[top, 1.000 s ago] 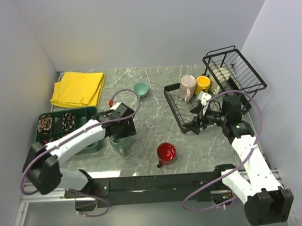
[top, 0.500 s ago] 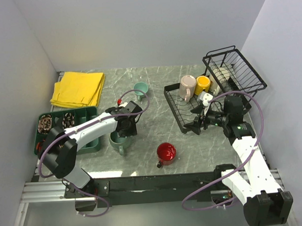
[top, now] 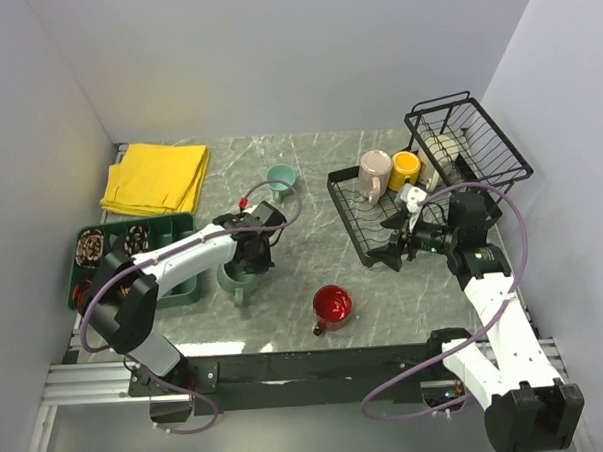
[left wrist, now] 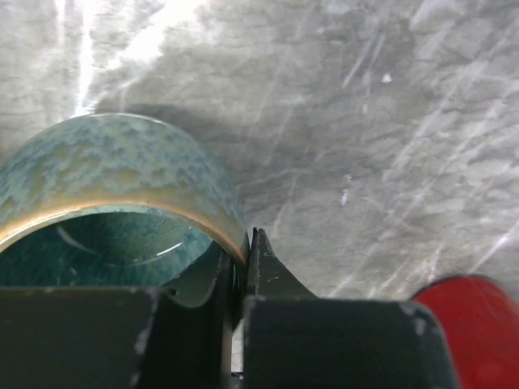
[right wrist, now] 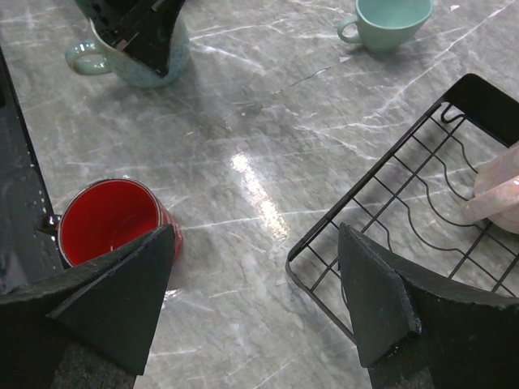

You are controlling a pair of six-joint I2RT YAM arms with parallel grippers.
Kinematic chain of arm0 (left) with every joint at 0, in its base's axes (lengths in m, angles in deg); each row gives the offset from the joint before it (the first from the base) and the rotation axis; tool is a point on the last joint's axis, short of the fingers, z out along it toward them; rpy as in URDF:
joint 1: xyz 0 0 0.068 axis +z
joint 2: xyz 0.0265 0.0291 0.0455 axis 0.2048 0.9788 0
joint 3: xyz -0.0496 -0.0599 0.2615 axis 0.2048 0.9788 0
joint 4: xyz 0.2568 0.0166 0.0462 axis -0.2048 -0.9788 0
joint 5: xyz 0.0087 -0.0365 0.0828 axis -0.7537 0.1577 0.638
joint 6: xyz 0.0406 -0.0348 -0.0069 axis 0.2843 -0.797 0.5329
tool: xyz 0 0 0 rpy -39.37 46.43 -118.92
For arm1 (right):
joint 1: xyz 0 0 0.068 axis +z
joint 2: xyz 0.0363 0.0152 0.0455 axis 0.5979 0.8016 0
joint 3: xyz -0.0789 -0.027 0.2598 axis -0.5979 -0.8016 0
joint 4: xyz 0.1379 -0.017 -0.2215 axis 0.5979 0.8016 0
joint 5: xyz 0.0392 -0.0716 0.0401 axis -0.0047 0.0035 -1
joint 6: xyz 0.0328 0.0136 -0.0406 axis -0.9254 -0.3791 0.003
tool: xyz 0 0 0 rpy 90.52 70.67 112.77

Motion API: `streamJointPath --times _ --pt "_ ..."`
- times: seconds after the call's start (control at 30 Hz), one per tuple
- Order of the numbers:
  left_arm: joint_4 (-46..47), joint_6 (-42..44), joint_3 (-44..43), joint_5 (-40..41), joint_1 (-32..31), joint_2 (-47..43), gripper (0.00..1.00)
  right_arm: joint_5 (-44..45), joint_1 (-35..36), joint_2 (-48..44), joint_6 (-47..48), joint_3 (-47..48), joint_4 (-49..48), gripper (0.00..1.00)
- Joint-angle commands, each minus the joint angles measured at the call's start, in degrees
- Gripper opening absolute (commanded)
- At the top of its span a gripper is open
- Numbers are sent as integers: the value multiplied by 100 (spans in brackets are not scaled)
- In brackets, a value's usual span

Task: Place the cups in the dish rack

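My left gripper (top: 251, 254) (left wrist: 246, 243) is shut on the rim of the grey-green mug (top: 232, 280) (left wrist: 105, 170), one finger inside and one outside. That mug stands upright on the marble table. The shiny red mug (top: 332, 305) (right wrist: 107, 219) stands near the front edge. Farther back is the small teal mug (top: 279, 177) (right wrist: 384, 19). In the black wire dish rack (top: 347, 212) (right wrist: 366, 203) sit the pale pink mug (top: 374, 174) (right wrist: 496, 191) and the yellow mug (top: 406, 165). My right gripper (top: 393, 244) (right wrist: 255, 235) hovers open and empty over the rack's near-left corner.
A folded yellow cloth (top: 156, 177) lies at the back left. The green compartment tray (top: 102, 253) sits by the left wall. The rack's taller wire basket (top: 470, 139) stands at the back right against the wall, with something pale inside.
My left gripper has come down over the grey-green mug and closed on its rim. The right arm has barely moved.
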Motion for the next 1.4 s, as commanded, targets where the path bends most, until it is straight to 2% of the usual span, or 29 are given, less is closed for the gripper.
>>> streamJointPath --times 0.0,0.13,0.23,0.37,0.4,0.47,0.5,0.53,0.57,0.6,0.63,0.67,0.73,0.77,0.97,1.07,1.3,1.37 --pt "396 102 -126 -128 23 -634 1 -298 -77 -72 196 32 136 87" --pt "843 5 -135 -679 189 -1391 1 -702 -77 86 512 120 505 87" --pt "1659 -179 -56 -1120 339 -2102 1 -905 -42 358 802 400 953 87" --pt "3494 -854 304 -1814 427 -2798 1 -1281 361 1112 926 1408 1900 88" --pt "4404 -1022 392 -1868 427 -2947 1 -1423 571 1254 795 1603 2008 89" --pt "5208 -1434 524 -1982 427 -2974 1 -1686 836 1674 497 2129 2088 89" --pt "5856 -1584 542 -2061 427 -2931 1 -1836 1115 1799 51 2281 2001 88" --pt "6194 -1890 533 -2097 427 -2896 1 -1863 1249 1878 -275 2491 1826 88" --pt "6467 -2015 516 -2106 427 -2852 1 -1855 1354 2001 -652 2545 1250 89" --pt "6739 -2156 498 -2167 418 -2747 1 -1715 1556 2020 -1605 2572 818 89" --pt "7247 -2401 455 -2176 427 -2694 1 -1679 1601 1985 -2110 2494 344 90" --pt "7452 -2516 428 -2185 427 -2632 1 -1627 1645 1958 -3168 2423 -671 91" --pt "7996 -2779 340 -2202 418 -2500 1 -1310 1689 1862 -4228 2161 -1730 96" --pt "8190 -2859 322 -2194 418 -2474 1 -1284 1689 1853 -5077 2098 -2579 96" --pt "9508 -3449 357 -2088 418 -2254 1 -756 1760 2011 -7077 1975 -3763 97" --pt "9904 -3624 340 -2053 418 -2131 1 -450 1795 2107 -7877 1930 -4029 98" --pt "10380 -3853 217 -2106 366 -1824 1 -360 1874 2450 -9619 1974 -5241 98" --pt "10381 -3862 208 -2097 348 -1788 1 -369 1900 2617 -10005 2053 -5557 94"
